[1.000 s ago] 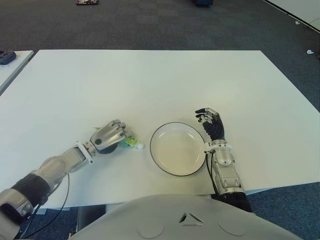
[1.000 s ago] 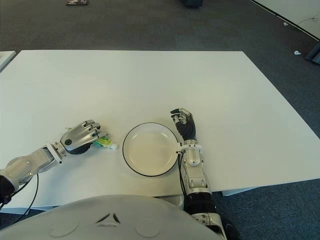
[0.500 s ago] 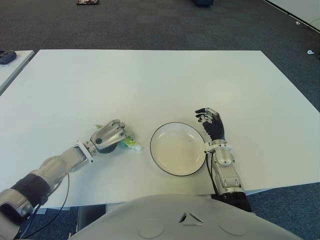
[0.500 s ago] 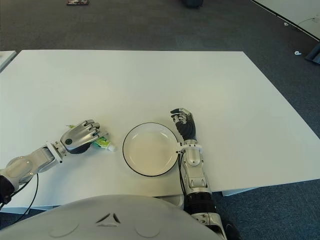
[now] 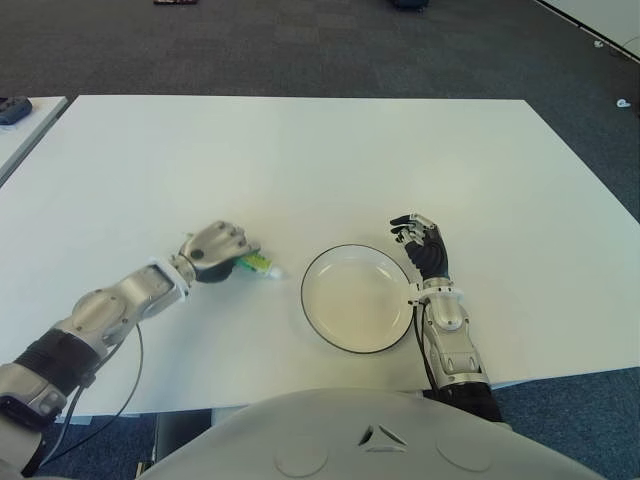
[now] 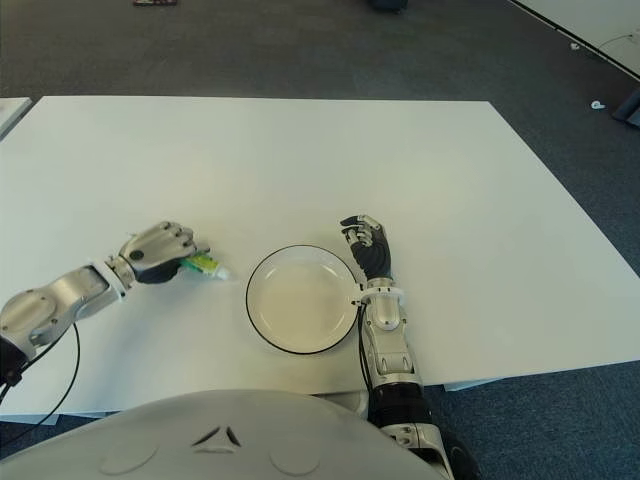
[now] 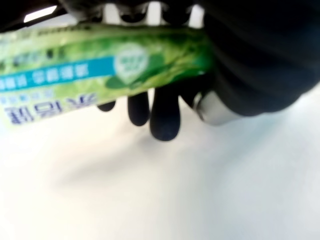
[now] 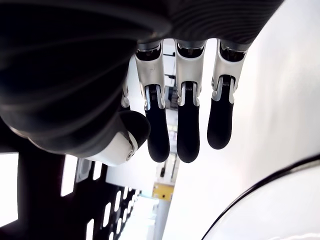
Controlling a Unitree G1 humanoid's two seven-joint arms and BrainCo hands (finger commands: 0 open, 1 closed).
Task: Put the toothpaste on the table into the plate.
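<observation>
A green and white toothpaste tube [image 5: 256,264] sticks out of my left hand [image 5: 214,250], white cap pointing toward the plate. The left wrist view shows the tube [image 7: 100,75] held under curled fingers [image 7: 164,115], a little above the white table [image 5: 300,160]. The white plate [image 5: 355,300] with a dark rim lies to the right of that hand, near the table's front edge, with nothing in it. My right hand [image 5: 422,242] shows just past the plate's right rim, its fingers [image 8: 187,130] loosely hanging and holding nothing.
A second white table [image 5: 22,125] shows at the far left, with a dark object [image 5: 12,107] on it. Dark carpet surrounds both tables. The plate's rim [image 8: 260,190] shows in the right wrist view, close under the hand.
My left hand has closed on the toothpaste and raised it, shifting a little away from the table's front edge. The right hand and the plate have stayed still.
</observation>
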